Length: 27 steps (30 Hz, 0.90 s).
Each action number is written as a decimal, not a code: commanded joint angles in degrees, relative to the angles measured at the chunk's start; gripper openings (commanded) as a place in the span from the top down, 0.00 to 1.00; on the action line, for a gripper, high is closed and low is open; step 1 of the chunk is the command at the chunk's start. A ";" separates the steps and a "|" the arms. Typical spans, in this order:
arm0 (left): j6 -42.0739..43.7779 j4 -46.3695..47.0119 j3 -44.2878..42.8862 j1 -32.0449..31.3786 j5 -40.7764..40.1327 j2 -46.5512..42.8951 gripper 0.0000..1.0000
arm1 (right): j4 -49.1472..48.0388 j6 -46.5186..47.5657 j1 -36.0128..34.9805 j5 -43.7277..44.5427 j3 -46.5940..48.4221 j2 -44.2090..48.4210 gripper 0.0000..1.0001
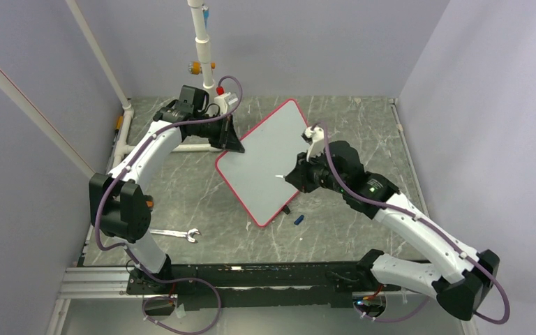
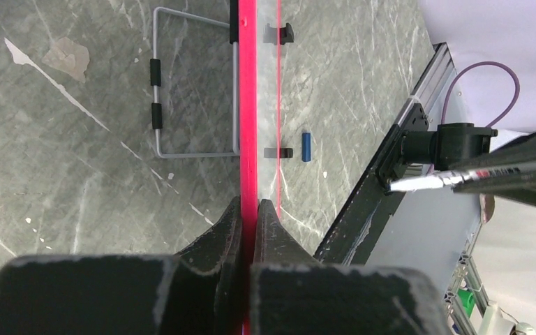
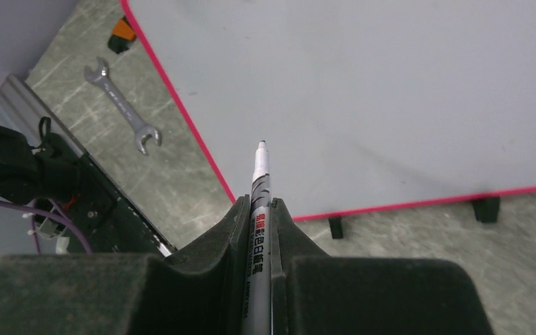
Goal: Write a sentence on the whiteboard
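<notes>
The left arm [image 1: 146, 150] reaches forward, jaws clenched on the whiteboard's [image 1: 265, 160] red far edge. The board stands tilted mid-surface [image 1: 181, 195], feet [image 3: 486, 208] down. The right arm [image 1: 419, 223] bends inward, jaws grasping a marker [image 3: 259, 174] aimed at the board face. Overhead the tip is tiny, but the left wrist view shows it clear of the board. The wrench [image 1: 174, 234] is missing from that view.
</notes>
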<state>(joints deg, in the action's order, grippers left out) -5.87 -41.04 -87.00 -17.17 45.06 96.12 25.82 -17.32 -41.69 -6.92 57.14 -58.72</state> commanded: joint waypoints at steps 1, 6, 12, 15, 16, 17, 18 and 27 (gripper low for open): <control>1.74 3.13 -2.03 -0.05 -4.02 -0.45 1.00 | -5.78 -0.22 -3.75 0.31 6.20 -4.08 1.00; 0.19 3.80 -1.86 -0.38 -3.80 0.08 1.00 | -7.12 -0.54 -9.57 6.70 9.98 -9.91 1.00; -0.26 3.58 -1.81 -1.35 -5.28 -0.03 1.00 | -8.03 -0.25 -13.16 11.02 15.08 -16.01 1.00; -0.50 3.48 -1.77 -1.50 -5.89 -0.05 1.00 | -8.30 -0.10 -14.58 12.81 16.87 -18.37 1.00; -0.54 3.50 -1.77 -1.55 -5.99 -0.13 1.00 | -8.26 -0.04 -14.98 13.67 17.34 -19.05 1.00; -0.50 3.56 -1.69 -1.55 -6.03 -0.26 1.00 | -8.25 -0.06 -15.21 14.29 17.64 -19.66 1.00; -0.54 3.62 -1.60 -1.55 -6.03 -0.33 1.00 | -8.26 -0.12 -15.39 14.95 17.92 -20.26 1.00; -0.72 3.81 -1.18 -1.55 -5.88 -1.08 1.00 | -9.30 -1.09 -16.19 16.01 20.26 -24.42 1.00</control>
<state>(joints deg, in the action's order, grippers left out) -8.73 -39.90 -87.05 -18.06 42.74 96.23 19.59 -17.61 -57.41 7.25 73.84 -81.95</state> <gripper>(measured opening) 0.055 0.135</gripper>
